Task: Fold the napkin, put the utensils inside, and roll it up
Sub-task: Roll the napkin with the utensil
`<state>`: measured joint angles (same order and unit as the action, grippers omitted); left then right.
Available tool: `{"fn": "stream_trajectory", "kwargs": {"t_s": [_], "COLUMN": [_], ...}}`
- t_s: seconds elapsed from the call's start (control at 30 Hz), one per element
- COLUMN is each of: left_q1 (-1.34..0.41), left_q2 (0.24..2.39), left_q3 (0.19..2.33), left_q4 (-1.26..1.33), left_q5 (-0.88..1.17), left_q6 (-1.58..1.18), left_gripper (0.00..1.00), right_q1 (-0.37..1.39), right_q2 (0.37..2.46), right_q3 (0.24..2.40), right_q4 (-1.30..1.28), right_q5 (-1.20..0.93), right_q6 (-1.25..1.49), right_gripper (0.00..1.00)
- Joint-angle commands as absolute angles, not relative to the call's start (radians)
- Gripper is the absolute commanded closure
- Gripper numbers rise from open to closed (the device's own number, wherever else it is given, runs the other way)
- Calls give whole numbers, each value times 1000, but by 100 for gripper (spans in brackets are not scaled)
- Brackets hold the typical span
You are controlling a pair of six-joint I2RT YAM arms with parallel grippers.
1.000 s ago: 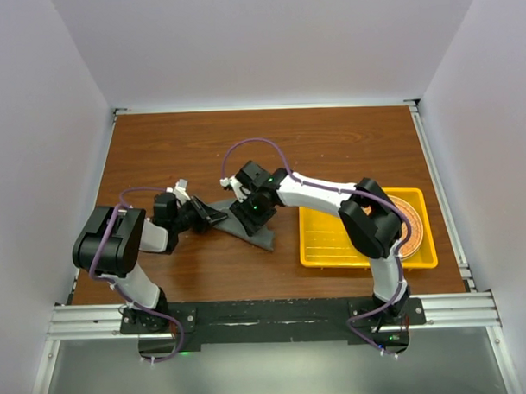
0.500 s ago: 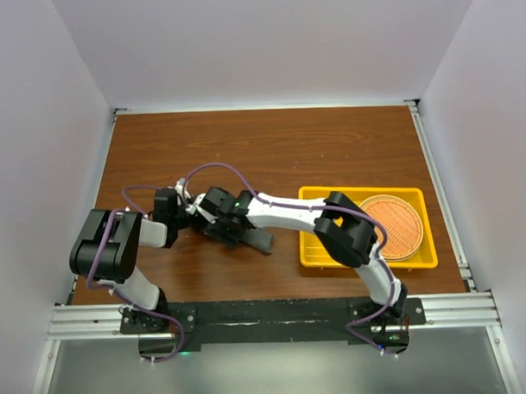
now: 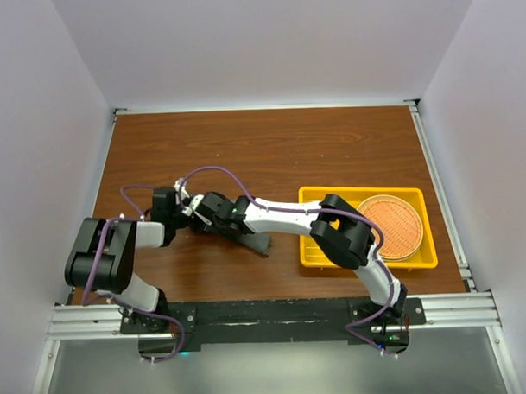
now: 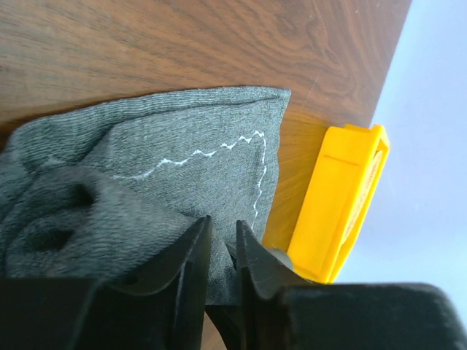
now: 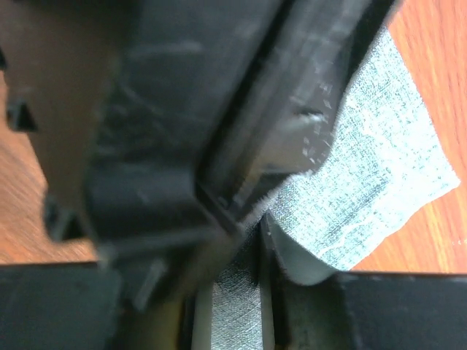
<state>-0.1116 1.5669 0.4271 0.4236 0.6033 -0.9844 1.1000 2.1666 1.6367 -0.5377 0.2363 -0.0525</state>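
The dark grey napkin (image 3: 258, 241) lies bunched on the table left of centre, mostly under my two grippers. In the left wrist view the napkin (image 4: 182, 160) shows its pale stitched line. My left gripper (image 4: 222, 237) is slightly open and opening at a fold of the cloth. My right gripper (image 5: 264, 244) is shut on napkin cloth (image 5: 372, 160), with the left gripper's black body right against it. In the top view the left gripper (image 3: 187, 212) and right gripper (image 3: 208, 218) meet over the napkin's left end. The utensils are out of view.
A yellow tray (image 3: 334, 246) stands right of the napkin, holding a round woven orange-brown mat (image 3: 394, 227). The tray's end also shows in the left wrist view (image 4: 343, 197). The right arm stretches across the tray's near left corner.
My right gripper has swung left with the napkin's edge, right up to the left gripper. The napkin still lies low in a narrow bunch.
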Motion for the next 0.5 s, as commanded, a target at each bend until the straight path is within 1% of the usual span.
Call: {"fn": "stream_trajectory", "kwargs": {"t_s": [0.0,0.07,0.1,0.13,0.17,0.2,0.23,0.3,0.33,0.47], "left_q1": [-83,-51,-38,-26,-2,0,30,41,43,43], "left_q2": [1476,1410,1390,1370,1335,1316,1299,1256,1232,1221], "left_q3": [472,508,518,528,544,552,557,564,563,519], "left_q4": [148,74,51,7,-4,-49,-81,-103,-109,-37], "left_q5": [529,512,506,502,499,489,486,482,483,547], "left_q6": [-858,-813,-798,-782,-757,-743,-724,-715,-712,-741], "left_gripper": [69,64,63,61,61,60,60,59,59,58], "right_q1": [1071,1049,1026,1010,993,948,927,867,853,815], "right_q2": [2220,2236,2243,2247,2258,2260,2258,2273,2284,2344], "right_q3": [1646,1669,1678,1680,1677,1668,1648,1605,1595,1594], "right_q4": [-549,-563,-572,-572,-569,-554,-529,-465,-451,-454], "right_q5": [73,-33,-155,-214,-277,-420,-490,-707,-782,-917], "right_q6": [-17,-6,27,44,85,112,174,233,286,331], "right_gripper": [95,96,97,97,97,98,98,98,98,97]}}
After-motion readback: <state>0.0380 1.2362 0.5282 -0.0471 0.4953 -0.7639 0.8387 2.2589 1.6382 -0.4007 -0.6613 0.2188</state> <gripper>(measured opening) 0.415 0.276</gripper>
